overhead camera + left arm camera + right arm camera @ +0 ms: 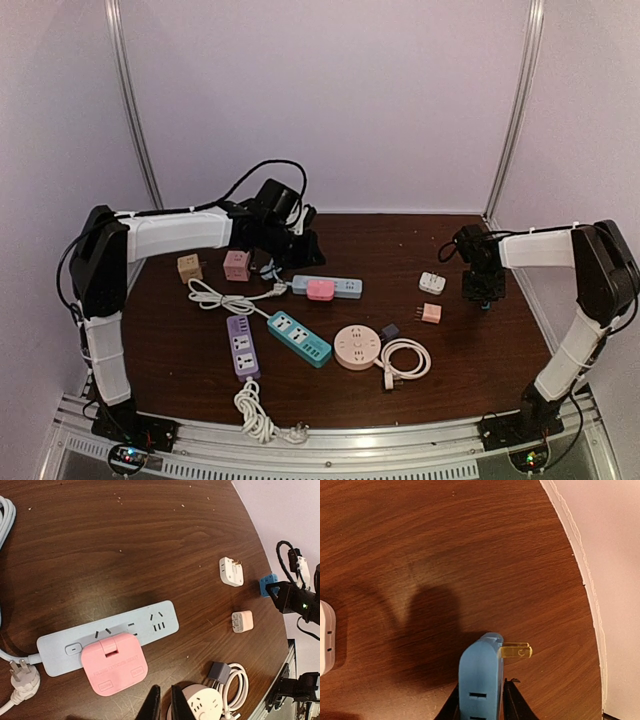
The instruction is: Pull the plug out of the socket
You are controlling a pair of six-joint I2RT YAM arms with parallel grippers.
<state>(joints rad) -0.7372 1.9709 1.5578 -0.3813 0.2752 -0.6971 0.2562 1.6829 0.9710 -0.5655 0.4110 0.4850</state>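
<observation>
Read clock directions on the top view, with 12 toward the back wall.

1. Edges and room
- Find the table closed in by walls at 9, 12 and 3 o'clock, and by the arm bases at 6.
- Note bare wood from 12 to 2 o'clock, behind the white adapter.
- Note the right gripper close to the 3 o'clock edge, with a strip of wood showing between.

2. Surroundings
- Locate a beige cube adapter and a pink cube adapter at 10 o'clock.
- Locate a purple strip and a teal strip at 7 to 6 o'clock.
- Locate a round pink socket and a coiled white cable at 5 o'clock.
- Locate a small pink adapter just at 6 o'clock of the white adapter.

3. Task items
- Find the pink plug seated on the blue-grey power strip near the table centre.
- Find the left gripper above the wood, clear of that plug, with the plug at about 6 o'clock from its fingers.
- See its fingers nearly pressed together, with a narrow slit between and nothing in it.
- Find the blue plug pinched between the right gripper's fingers, well apart from the strip.
- Note its brass prong pointing toward the table edge.
</observation>
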